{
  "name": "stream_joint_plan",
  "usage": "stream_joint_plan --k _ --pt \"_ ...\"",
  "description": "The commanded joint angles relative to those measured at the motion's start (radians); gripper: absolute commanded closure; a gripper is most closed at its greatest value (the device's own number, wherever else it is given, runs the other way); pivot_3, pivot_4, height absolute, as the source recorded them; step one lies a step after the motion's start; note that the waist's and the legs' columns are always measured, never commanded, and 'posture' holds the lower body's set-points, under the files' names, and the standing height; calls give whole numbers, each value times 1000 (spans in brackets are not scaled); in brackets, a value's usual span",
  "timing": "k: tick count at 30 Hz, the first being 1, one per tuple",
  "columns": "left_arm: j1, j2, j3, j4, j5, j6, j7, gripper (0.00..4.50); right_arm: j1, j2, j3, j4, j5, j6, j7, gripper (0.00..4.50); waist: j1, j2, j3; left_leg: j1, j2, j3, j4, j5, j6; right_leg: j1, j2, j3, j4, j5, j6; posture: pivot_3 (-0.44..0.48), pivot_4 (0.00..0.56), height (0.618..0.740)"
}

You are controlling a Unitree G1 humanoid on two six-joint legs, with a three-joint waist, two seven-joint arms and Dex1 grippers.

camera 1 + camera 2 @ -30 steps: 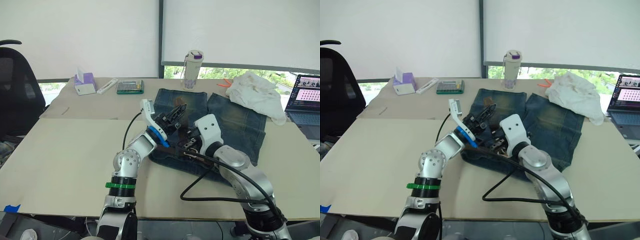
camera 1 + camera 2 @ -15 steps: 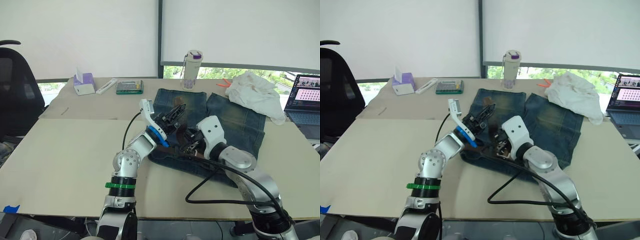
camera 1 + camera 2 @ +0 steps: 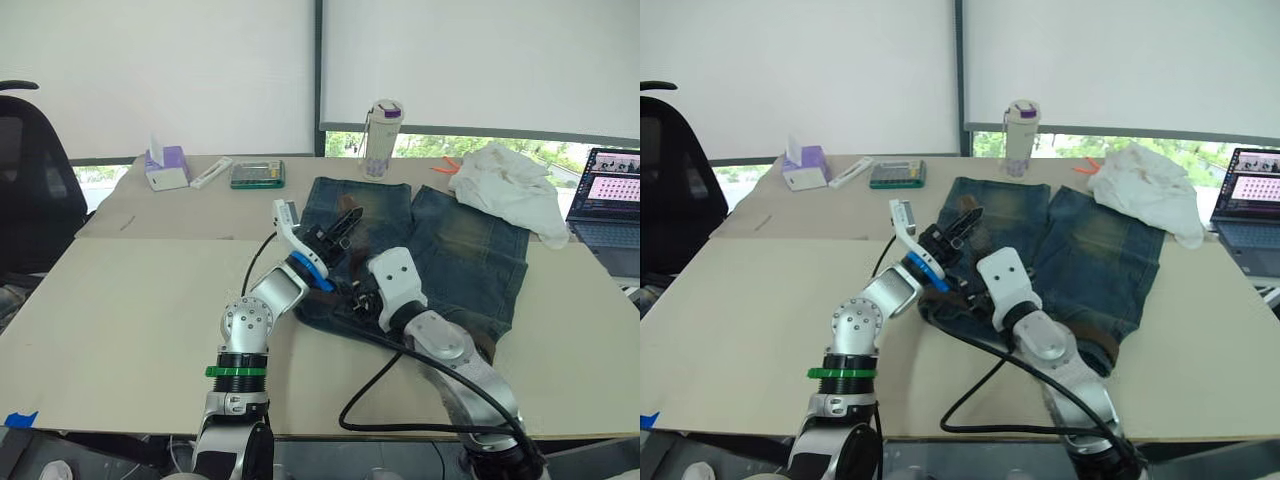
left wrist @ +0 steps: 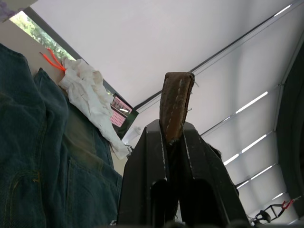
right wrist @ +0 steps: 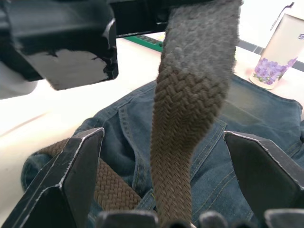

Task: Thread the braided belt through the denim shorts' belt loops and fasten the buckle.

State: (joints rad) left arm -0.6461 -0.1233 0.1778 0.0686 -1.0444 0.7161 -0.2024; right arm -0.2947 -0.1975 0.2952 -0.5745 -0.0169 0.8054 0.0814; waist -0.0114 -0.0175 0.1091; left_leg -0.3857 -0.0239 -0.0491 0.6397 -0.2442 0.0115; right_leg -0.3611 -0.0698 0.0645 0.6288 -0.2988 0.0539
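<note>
Landmark: the shorts (image 3: pixel 470 250), flat on the counter (image 3: pixel 130 300), waistband toward the robot, legs pointing away.

Left of the shorts, at the counter's far edge: tissue box (image 3: pixel 166 167), a white remote-like bar (image 3: pixel 213 172), calculator (image 3: pixel 258 174). A black chair (image 3: pixel 25 180) stands off the counter's left side.

Left gripper (image 3: pixel 345 222) is raised over the shorts' left leg, tilted upward. Its fingers (image 4: pixel 152 171) are pressed together, pinching the leather tip of the belt (image 5: pixel 190 123); the tip sticks out past the fingertips.

Right gripper (image 3: pixel 362 298) sits just above the waistband, close beside the left one. Its fingers (image 5: pixel 80 166) are spread wide, with the belt running between them untouched. From there the braided strap rises toward the left gripper. Another stretch of belt lies along the waistband on the denim below. Belt loops and buckle: can't make out.

Behind the shorts: a bottle (image 3: pixel 383 138) with purple flowers. Right of the shorts, touching the right leg's far end: a crumpled white cloth (image 3: pixel 510 190). Further right, at the counter's edge: an open laptop (image 3: pixel 608 200).
</note>
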Motion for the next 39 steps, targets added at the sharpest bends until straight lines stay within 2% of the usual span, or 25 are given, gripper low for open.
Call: stream_joint_plan --k 1,8,11,21,22,30,32,36,39 --pt "-44 -39 -13 -66 -30 29 55 4500 -18 36 1 12 -61 -22 -60 16 0 0 0 0 0 0 0 0 0 0 0 0 0 0 0 0 150 740" --pt "-28 -20 -78 -128 25 46 126 4500 -20 98 -43 39 -99 -19 -109 16 0 0 0 -1 -1 0 0 1 -1 -2 0 0 1 0 0 0 150 740" --pt "-22 -20 -93 -139 43 42 129 4500 -25 119 -62 43 -107 -24 -119 785 -1 0 0 -1 -1 0 -1 1 -2 -2 0 0 1 0 0 0 150 740" --pt "-25 -19 -86 -120 83 7 120 4500 -4 91 -67 -24 -148 21 -106 4271 -1 0 0 -1 -1 0 -1 1 -2 -3 0 1 1 0 0 0 150 740" --pt "-25 -19 -85 -121 84 6 121 4500 -3 90 -67 -30 -150 26 -104 4473 -1 0 0 -1 -1 0 -1 1 -2 -3 0 0 1 0 0 0 150 740" --pt "-21 -28 -81 -102 117 -19 113 4500 17 61 -75 -66 -133 43 -64 4473 -1 0 0 -1 -1 0 -1 1 -2 -3 0 0 1 0 0 0 150 740" --pt "-20 -26 -67 -87 98 -8 101 3674 19 58 -85 -63 -107 26 -34 4500 -1 0 0 -1 -1 0 -1 1 -2 -3 1 0 1 0 0 0 150 740" --pt "-21 -15 -46 -84 88 -19 72 2427 32 63 -137 -61 -50 -4 21 4500 -1 0 0 -1 -1 0 -1 1 -2 -3 1 0 1 0 0 0 150 740" --pt "-22 1 -8 -81 30 -3 2 1470 40 70 -212 -54 20 -36 66 4500 -1 0 0 -1 -1 0 -1 1 -2 -3 1 0 1 0 0 0 150 740"
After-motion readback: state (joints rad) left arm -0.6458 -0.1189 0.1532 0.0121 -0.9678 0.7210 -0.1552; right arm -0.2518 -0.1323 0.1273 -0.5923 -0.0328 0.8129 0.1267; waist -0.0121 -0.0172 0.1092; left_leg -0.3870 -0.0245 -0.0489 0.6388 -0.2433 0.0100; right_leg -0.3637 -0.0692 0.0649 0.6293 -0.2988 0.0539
